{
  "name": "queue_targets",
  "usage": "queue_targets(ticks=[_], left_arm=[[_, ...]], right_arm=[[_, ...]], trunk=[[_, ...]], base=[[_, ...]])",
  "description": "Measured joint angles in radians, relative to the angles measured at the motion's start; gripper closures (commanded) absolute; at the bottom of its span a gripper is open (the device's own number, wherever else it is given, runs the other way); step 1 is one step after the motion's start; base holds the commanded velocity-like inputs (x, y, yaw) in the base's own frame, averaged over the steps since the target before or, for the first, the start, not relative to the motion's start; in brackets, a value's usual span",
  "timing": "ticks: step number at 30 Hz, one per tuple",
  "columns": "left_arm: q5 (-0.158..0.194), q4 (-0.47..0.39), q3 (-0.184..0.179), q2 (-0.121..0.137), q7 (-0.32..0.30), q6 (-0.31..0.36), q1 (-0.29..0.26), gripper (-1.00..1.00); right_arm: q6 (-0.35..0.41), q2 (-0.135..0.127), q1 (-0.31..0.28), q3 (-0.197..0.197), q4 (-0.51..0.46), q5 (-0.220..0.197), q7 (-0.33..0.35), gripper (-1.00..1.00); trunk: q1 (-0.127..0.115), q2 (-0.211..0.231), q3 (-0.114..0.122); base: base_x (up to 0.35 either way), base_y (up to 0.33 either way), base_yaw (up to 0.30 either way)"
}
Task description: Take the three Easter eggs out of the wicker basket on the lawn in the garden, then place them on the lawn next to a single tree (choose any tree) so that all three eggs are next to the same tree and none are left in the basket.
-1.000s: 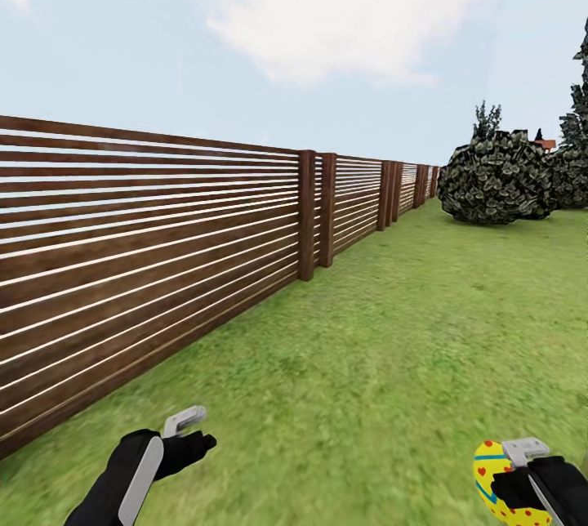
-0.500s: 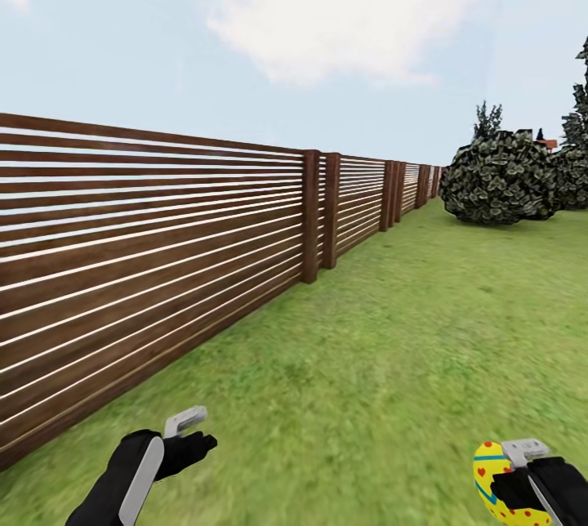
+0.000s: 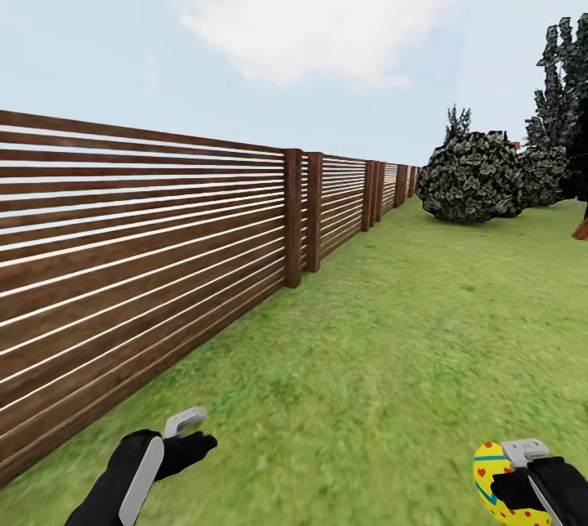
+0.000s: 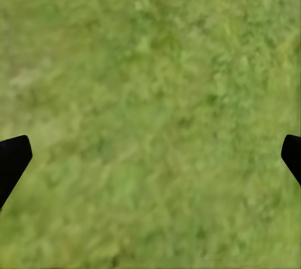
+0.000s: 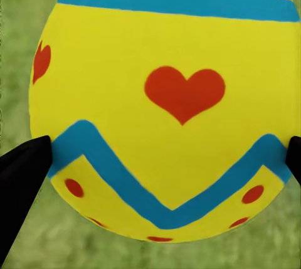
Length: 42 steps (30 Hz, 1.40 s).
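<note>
Green lawn [image 3: 392, 330] stretches ahead of us, with a brown slatted fence [image 3: 163, 248] running along our left side and a round dark bush [image 3: 469, 176] far off beyond our hands. We carry one Easter egg [image 5: 166, 103] in our right gripper [image 3: 523, 469]: the two black fingertips press against opposite sides of the shell at its widest part, so the jaws are clamped on it, and the egg fills the space between them with grass behind. We judge this grip across the belly keeps the smooth shell from slipping while we travel. Our left gripper [image 3: 186, 434] hangs low over bare grass with its fingers [image 4: 12, 159] spread wide and nothing between them, ready for a later pick. No basket or smooth-trunked tree lies near either pair of fingers; some dark foliage [image 3: 563, 101] rises well beyond the right fingertips, past the bush, though we cannot tell what kind of tree it is. We judge we are in transit with this egg, looking for a tree to set it beside, and the egg is held low so a drop would be short.
</note>
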Motion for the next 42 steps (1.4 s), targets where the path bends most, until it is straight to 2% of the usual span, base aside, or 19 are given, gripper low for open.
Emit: queue_targets(ticks=[28, 33, 42], left_arm=[[0.0, 0.0, 0.0, 0.0, 0.0, 0.0, 0.0, -1.0], [0.0, 0.0, 0.0, 0.0, 0.0, 0.0, 0.0, -1.0], [0.0, 0.001, 0.001, 0.0, 0.0, -0.006, 0.0, -1.0]], right_arm=[[0.0, 0.0, 0.0, -0.002, 0.0, -0.002, 0.0, 1.0], [0.0, 0.0, 0.0, -0.001, 0.0, -0.003, 0.0, 1.0], [0.002, 0.001, 0.0, 0.0, -0.001, -0.003, 0.0, 1.0]], trunk=[[0.0, 0.0, 0.0], [0.0, 0.0, 0.003], [0.001, 0.0, 0.008]], base=[[0.344, 0.001, 0.0], [0.334, 0.0, -0.205], [0.029, 0.0, -0.267]])
